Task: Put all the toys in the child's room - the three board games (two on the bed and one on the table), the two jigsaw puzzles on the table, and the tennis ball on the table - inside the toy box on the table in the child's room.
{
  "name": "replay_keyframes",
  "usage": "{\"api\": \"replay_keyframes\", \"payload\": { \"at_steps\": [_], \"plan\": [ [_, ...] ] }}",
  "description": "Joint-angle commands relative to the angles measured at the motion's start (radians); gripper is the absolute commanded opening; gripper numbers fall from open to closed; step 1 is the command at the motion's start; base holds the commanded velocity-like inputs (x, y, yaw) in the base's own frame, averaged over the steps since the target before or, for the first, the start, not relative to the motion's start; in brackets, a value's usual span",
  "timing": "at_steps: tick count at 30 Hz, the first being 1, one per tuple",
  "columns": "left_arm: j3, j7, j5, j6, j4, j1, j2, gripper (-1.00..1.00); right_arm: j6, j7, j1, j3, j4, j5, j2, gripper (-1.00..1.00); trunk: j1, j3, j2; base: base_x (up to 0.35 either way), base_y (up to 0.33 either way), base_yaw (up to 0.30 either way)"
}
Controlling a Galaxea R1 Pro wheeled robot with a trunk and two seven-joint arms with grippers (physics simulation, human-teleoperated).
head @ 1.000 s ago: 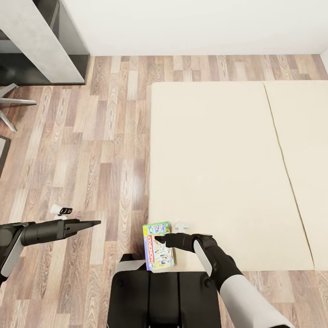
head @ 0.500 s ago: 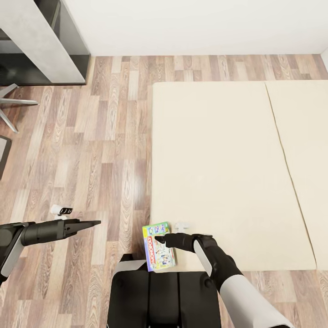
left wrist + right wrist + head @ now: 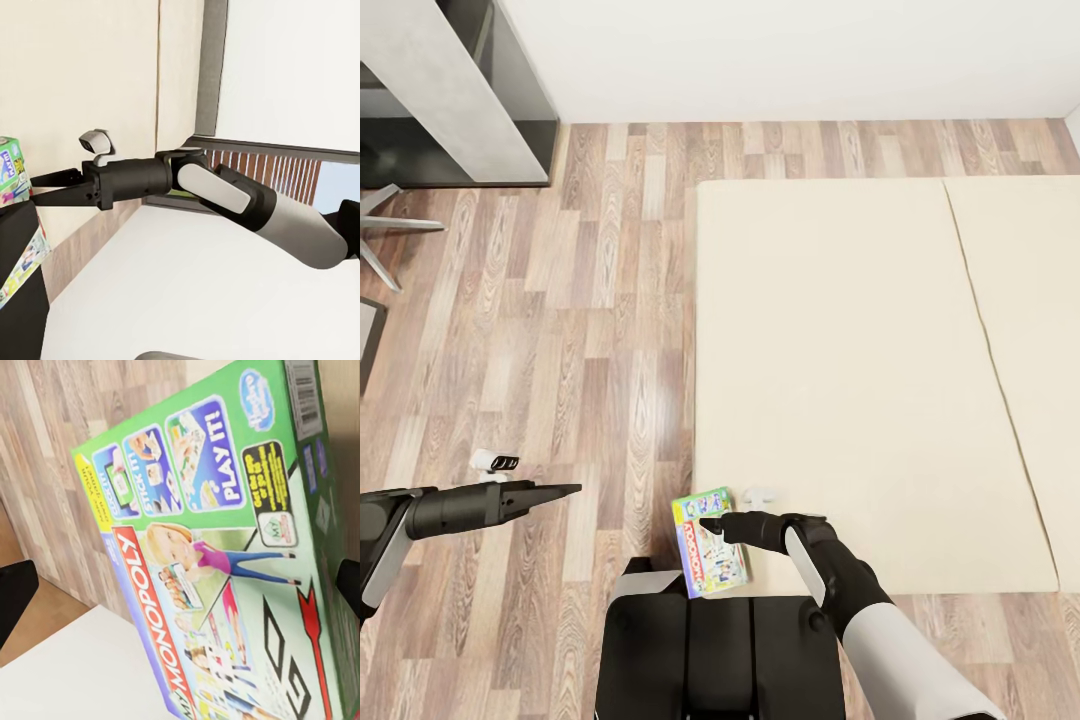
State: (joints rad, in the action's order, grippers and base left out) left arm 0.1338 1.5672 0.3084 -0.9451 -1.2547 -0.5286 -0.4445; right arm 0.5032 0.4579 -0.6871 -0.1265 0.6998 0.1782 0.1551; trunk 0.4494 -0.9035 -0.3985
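**Green Monopoly box at the open right gripper, view drifting slightly**

Green and purple, the flat cardboard Monopoly board game box (image 3: 709, 541) lies at the open right gripper (image 3: 712, 523), just in front of the robot's black trunk (image 3: 720, 655) and over the near left corner of the cream bed mattress (image 3: 850, 370). Since a second ago the whole picture has slid a little, so the camera has moved; the box and both arms keep their places against the trunk. The left gripper (image 3: 560, 490) hangs out to the left of the trunk over the wood-plank floor (image 3: 560, 330), its fingers wide open on nothing. Beyond the mattress runs a white wall (image 3: 790, 55); far left of it stands a grey and black shelf unit (image 3: 450, 90).
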Motion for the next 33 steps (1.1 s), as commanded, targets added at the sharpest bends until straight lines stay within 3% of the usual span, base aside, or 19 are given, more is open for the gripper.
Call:
{"api": "replay_keyframes", "payload": {
  "at_steps": [1, 33],
  "plan": [
    [0.000, 0.004, 0.000, -0.011, 0.000, 0.000, 0.000, 1.00, 0.008, -0.002, 0.000, -0.001, 0.001, 0.009, 0.000, 1.00, 0.001, -0.001, -0.002, 0.000, 0.027, 0.000],
    [0.000, 0.004, 0.000, -0.011, 0.000, 0.000, 0.000, 1.00, 0.008, -0.002, 0.000, -0.001, 0.001, 0.010, 0.000, 1.00, 0.001, -0.001, -0.002, 0.000, 0.013, 0.000]
  ]
}}
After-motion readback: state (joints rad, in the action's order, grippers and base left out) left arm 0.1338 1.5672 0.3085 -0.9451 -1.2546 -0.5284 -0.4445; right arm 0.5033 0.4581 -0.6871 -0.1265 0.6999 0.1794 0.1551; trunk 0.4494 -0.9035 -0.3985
